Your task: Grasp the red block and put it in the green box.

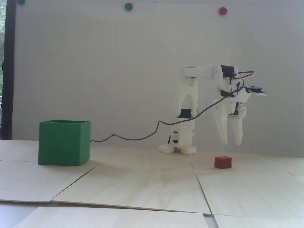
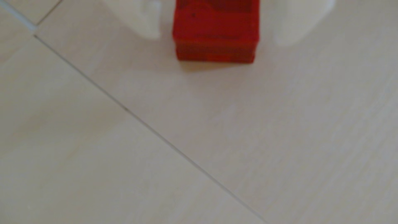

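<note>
**My hand poised above the red block, fingers spread**

My hand (image 1: pixel 232 143) hangs in the air with its two white fingers pointing down at the worktop (image 1: pixel 152 185), and it grips nothing. The fingers stand apart with a clear gap between them. In the fixed view their tips sit above the red block (image 1: pixel 222 162) and slightly to its right, not touching it.

The wrist view shows the same from above: my hand (image 2: pixel 217 37) frames the red block (image 2: pixel 215 32), with one blurred white fingertip (image 2: pixel 150 23) to the block's left and the other to its right. Bare worktop shows on both sides between the fingertips and the block. The block lies flat on the pale wooden panels of the worktop (image 2: pixel 193 140), and its top part is cut off by the upper edge of that view. A thin seam between panels runs diagonally across the lower left.

The green box (image 1: pixel 64 143) stands on the worktop at the left of the fixed view, well apart from the block and from my arm's base (image 1: pixel 178 148). Its open top faces up; I cannot see inside it. A black cable (image 1: pixel 133 137) sags from my wrist down towards the box's right side.

On the white wall behind me sit two green dots (image 1: pixel 128 6) and one red dot (image 1: pixel 222 10).
</note>
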